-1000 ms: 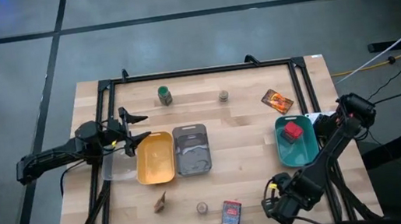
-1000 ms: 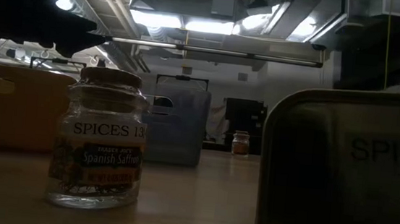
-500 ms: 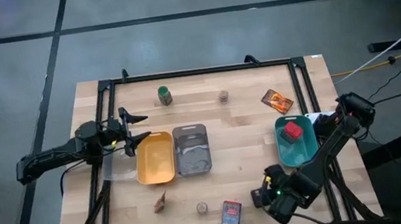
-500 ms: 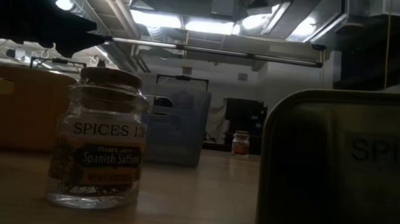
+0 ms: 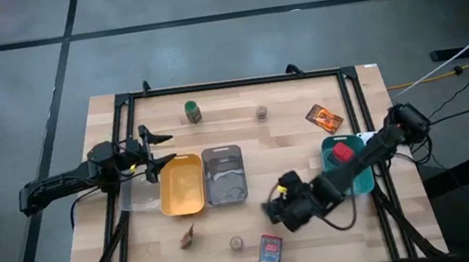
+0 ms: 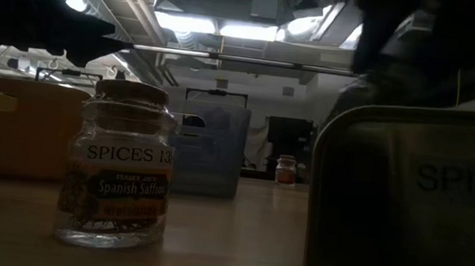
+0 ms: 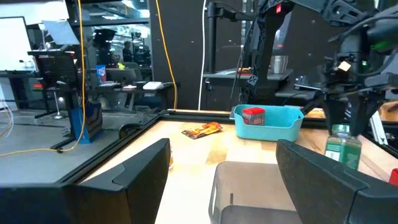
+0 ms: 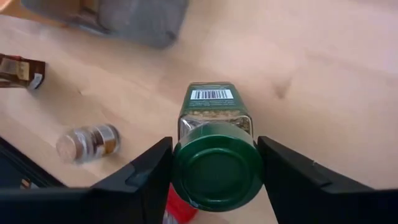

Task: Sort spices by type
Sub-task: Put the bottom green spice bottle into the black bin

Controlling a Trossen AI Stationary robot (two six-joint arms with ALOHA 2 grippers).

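Observation:
My right gripper is over the table's middle, near the grey tray's near right corner, shut on a green-lidded jar, also seen in the left wrist view. My left gripper waits open by the yellow tray's left edge. The other green-lidded jar and a tan-grey jar stand near the far edge. An orange packet lies far right. One red box sits in the teal tray. At the near edge are a packet, a tan-grey jar and a red box. My right gripper pinches the jar's green lid between its two fingers, one on each opposite side. The fingers come from above, pointing down. The jar hangs upright below them and appears clear of the table.
The yellow tray, grey tray and teal tray stand across the table's middle, with a clear tray left of the yellow one. A black frame borders the tabletop. Bare wood lies between the grey and teal trays.
My right gripper has carried the jar from the table's near right corner toward the left and far side, ending over the middle near the grey tray. In the low view the arm now shows as a dark shape above the red box.

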